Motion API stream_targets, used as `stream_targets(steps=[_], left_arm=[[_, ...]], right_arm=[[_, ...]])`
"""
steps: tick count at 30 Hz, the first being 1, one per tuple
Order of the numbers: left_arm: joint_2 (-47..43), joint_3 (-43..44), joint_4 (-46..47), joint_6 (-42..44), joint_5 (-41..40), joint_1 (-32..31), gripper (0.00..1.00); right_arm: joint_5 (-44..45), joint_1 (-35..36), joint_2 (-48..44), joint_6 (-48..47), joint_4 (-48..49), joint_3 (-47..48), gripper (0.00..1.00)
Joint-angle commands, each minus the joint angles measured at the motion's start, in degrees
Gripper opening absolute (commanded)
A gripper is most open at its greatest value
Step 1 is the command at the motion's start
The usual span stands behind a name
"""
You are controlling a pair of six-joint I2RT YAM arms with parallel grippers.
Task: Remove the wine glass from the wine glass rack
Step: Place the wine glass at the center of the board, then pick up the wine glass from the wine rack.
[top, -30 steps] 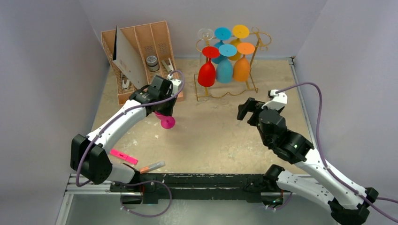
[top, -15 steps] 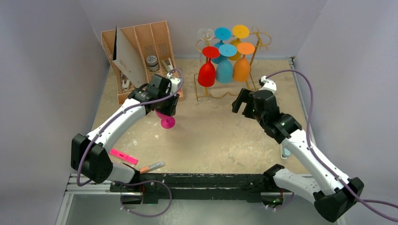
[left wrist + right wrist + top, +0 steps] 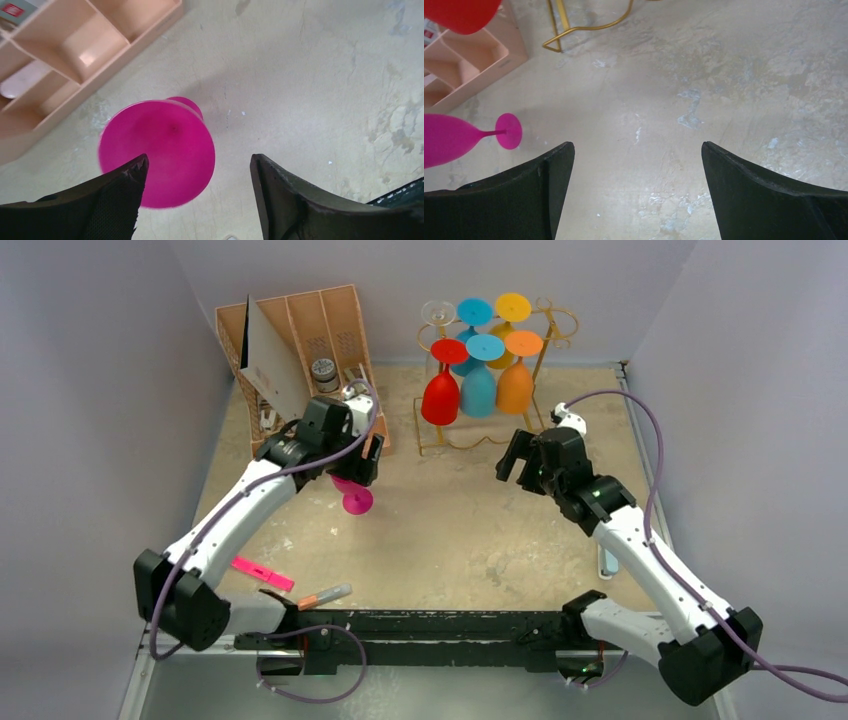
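One magenta wine glass [image 3: 157, 150] was seen off the wine glass rack [image 3: 539, 390] and low over the surface [image 3: 325, 75]. It was placed just beside the tan organiser [image 3: 75, 55] and well apart from the rack, on which red, blue, orange and clear glasses were hung. Its stem was judged closer to upright than level; whether it was fully rested on the surface could not be told. The left tool [image 3: 198, 159] was found released around the bowl: one finger [image 3: 115, 200] was overlapped with the bowl's edge, and the other was parted from it by a clear gap. The right tool [image 3: 638, 145] was spread wide, with nothing gripped, over bare surface between glass and rack.

The step in hand was judged to be the letting-go. It would be done well if the jaws were spread fully before any retreat, so that the near finger was freed from the bowl. The tool should then be drawn straight up and back, not sideways, since a round bowl could be rolled or nudged against the organiser. The foot [image 3: 357, 502] should be watched for settling.
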Motion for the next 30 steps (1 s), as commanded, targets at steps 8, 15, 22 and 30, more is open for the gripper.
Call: stream_targets(steps=[8,15,22,30], left_arm=[[-18.07,-5.1,8.56,-1.54,-7.76,0.53,0.8],[-26.92,-10.19,4.14,-5.32,-17.39,0.53,0.82],[-35.39,-16.13,7.08,-8.2,-21.6,0.53,0.82],[-36.68,-15.79,3.65,-8.87,-28.57,0.53,0.83]], right_arm=[[-6.44,-8.69,4.26,1.83,-0.22,2.29,0.99],[2.31,-9.83,0.25,9.3,2.74,3.85,0.99],[7.54,-10.26,-1.48,-1.5,4.67,6.5,0.99],[-22.82,-23.58,7.72,5.42,6.51,10.69,0.99]])
